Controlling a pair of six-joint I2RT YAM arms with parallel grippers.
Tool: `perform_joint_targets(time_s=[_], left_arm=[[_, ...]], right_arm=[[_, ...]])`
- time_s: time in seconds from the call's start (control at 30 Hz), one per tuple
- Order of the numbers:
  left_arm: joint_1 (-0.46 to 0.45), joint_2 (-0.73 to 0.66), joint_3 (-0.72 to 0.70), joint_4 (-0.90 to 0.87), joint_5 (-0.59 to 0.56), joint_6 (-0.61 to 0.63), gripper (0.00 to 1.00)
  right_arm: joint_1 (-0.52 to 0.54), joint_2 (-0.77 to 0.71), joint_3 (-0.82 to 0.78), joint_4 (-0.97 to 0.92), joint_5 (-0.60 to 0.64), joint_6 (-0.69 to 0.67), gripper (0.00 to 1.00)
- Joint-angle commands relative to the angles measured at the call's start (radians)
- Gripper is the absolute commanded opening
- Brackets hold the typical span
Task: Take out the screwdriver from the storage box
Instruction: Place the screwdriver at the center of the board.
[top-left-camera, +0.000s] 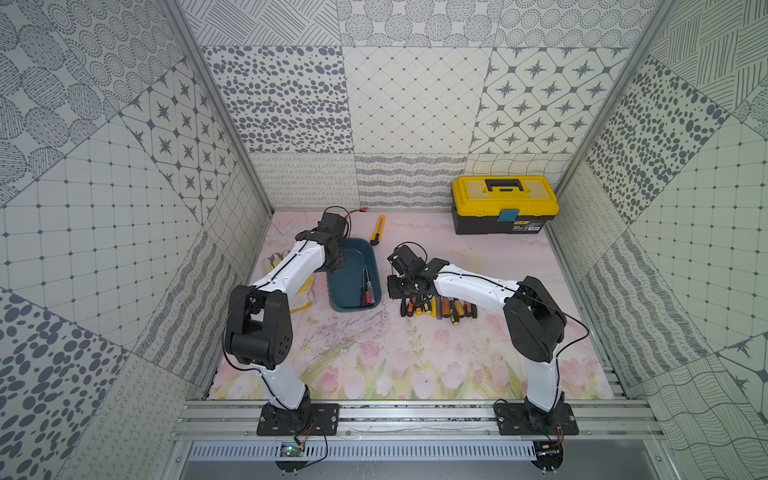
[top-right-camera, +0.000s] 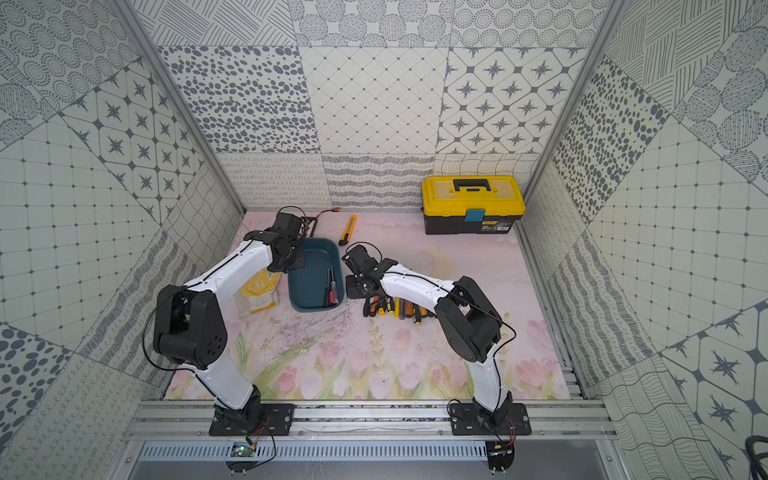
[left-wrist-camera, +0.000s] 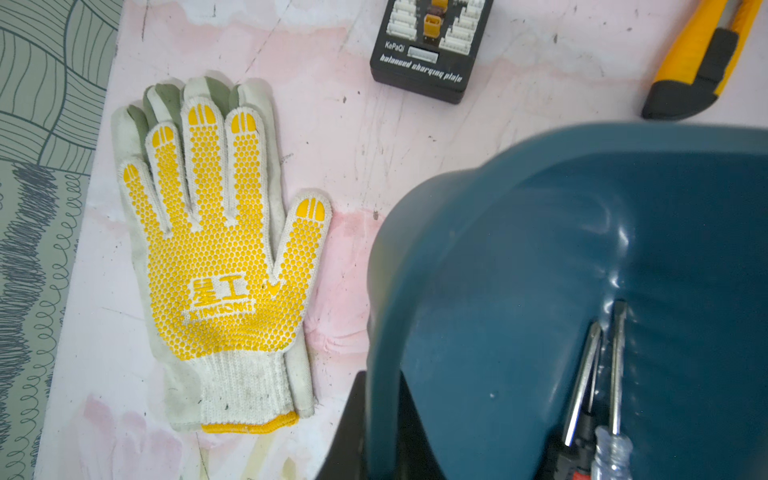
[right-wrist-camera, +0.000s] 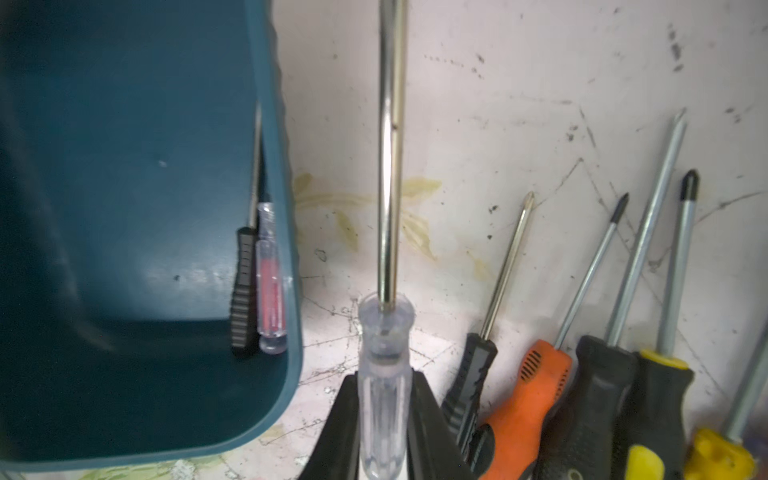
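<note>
Three screwdrivers remain in the storage box: a black-handled screwdriver, a red-handled screwdriver and a clear-handled screwdriver, lying side by side against the box wall nearest the right arm. Their long axes run parallel to that wall, handles toward the robot's base end of the box and shafts pointing away from it, as both top views confirm.

A fourth tool, another clear-handled screwdriver, is already outside the box. The right gripper is pinching its transparent handle, jaws one on each side, with the steel shaft projecting straight ahead of the gripper. It hangs over the table just beside the box's outer wall, at the near end of the row of screwdrivers laid out on the mat.

The left gripper is pressed together on the box rim at the far-left side, one finger outside the wall and one inside; it appears to be steadying the box.

Judgement: the held tool's axis lies nearly parallel to the row, so setting it down needs a descent more than a turn. For the three tools left in the box, the right arm is the nearer; they lie just across the wall from its gripper, on its left.
</note>
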Motion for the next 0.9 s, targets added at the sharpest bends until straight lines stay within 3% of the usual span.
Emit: perform_joint_targets(time_s=[0.0, 0.87], left_arm=[[0.004, -0.012, 0.017, -0.015, 0.002, -0.013, 0.0], [0.003, -0.009, 0.017, -0.013, 0.019, -0.015, 0.0]], right_arm=[[0.002, 0.045, 0.038, -0.025, -0.016, 0.01, 0.0], [0.002, 0.155, 0.132, -0.147, 0.019, 0.018, 0.01]])
